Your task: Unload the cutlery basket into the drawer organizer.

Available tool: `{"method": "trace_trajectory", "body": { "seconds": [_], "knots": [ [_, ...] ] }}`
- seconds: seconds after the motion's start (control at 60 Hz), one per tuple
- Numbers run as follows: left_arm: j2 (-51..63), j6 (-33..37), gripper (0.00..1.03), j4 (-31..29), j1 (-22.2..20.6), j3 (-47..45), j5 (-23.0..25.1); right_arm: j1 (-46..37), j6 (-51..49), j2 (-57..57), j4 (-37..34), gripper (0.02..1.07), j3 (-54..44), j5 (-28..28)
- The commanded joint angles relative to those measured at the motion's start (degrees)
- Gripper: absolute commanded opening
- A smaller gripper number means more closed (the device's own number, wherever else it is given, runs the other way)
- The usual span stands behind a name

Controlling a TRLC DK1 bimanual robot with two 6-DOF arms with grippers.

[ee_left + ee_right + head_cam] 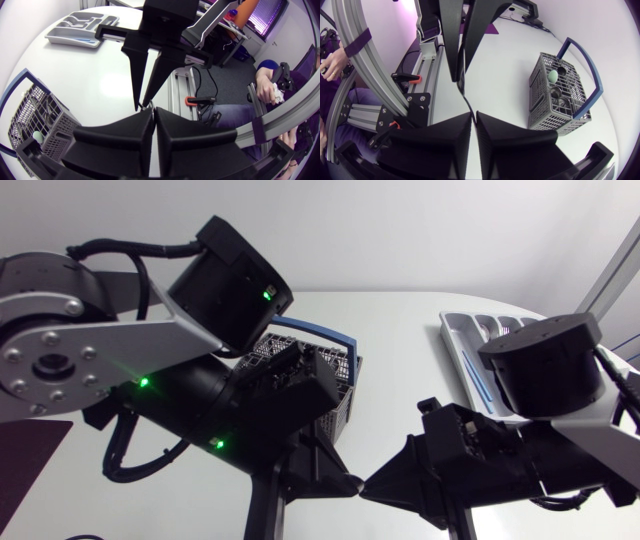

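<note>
Grey mesh cutlery basket [545, 107] with a blue handle stands on the white tabletop [100, 85], with cutlery inside, one piece pale green-tipped. Grey drawer organizer [70, 41] well apart, contents hard to tell. Left pincer [154, 114] and right pincer [474, 116] both pressed together, empty, tip to tip, near neither. Judged: most of the unloading is left.

Bright even light; glare on white table [112, 87]; soft shadows.
</note>
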Motion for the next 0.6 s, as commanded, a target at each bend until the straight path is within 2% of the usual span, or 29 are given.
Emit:
{"method": "trace_trajectory", "body": {
  "seconds": [0.0, 0.05, 0.2, 0.25, 0.417, 0.583],
  "knots": [
    [0.61, 1.18, 0.17, -1.11, -0.26, -0.97, 0.80, 0.75, -0.71, 0.70, -0.79, 0.08, -0.08, -0.08],
    [0.61, 1.01, 0.33, -1.11, -0.17, -0.80, 0.80, 0.75, -0.62, 0.70, -0.88, 0.08, -0.17, -0.08],
    [1.05, 0.66, 0.66, -0.50, 1.32, 1.31, 0.80, 0.75, -0.62, 0.88, -1.14, 0.08, -0.78, 0.28],
    [1.31, -0.40, 0.66, -0.06, 2.37, 2.28, 0.80, 0.75, -0.71, 0.97, -1.49, 0.08, -1.04, 0.63],
    [2.63, -10.15, 0.70, 6.10, 7.47, 6.41, 0.62, -0.04, -2.03, 0.62, -4.04, 0.08, -1.75, 1.95],
    [4.12, -13.41, 0.70, 6.62, 11.69, 9.40, -1.84, -6.37, -6.77, -0.26, -7.56, 0.08, -2.10, 2.21]
  ]
}}
